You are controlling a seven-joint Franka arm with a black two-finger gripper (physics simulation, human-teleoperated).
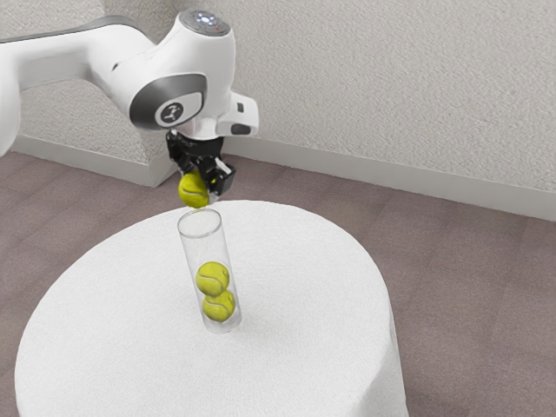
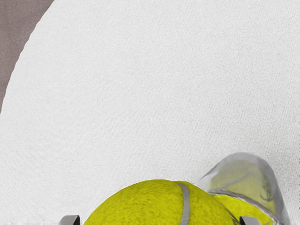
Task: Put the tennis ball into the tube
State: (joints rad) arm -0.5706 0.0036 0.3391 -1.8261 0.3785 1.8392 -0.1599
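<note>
My gripper (image 1: 201,181) is high over the table, shut on a yellow-green tennis ball (image 1: 193,190). Just below that ball in the exterior view is the rim of a clear, tall tube (image 1: 201,224); the ball is outside it. Two more balls (image 1: 212,279) rest one above the other in the tube's lower part. In the wrist view, the gripper (image 2: 159,221) has a fingertip on either side of the held ball (image 2: 152,204). The tube (image 2: 251,164) appears beyond the ball and off toward one fingertip, partly hidden behind the ball.
A round table with a white cloth (image 1: 304,295) carries the tube. Its curved edge also crosses a corner of the wrist view. Brown floor (image 1: 469,287) and pale textured walls (image 1: 391,78) lie beyond.
</note>
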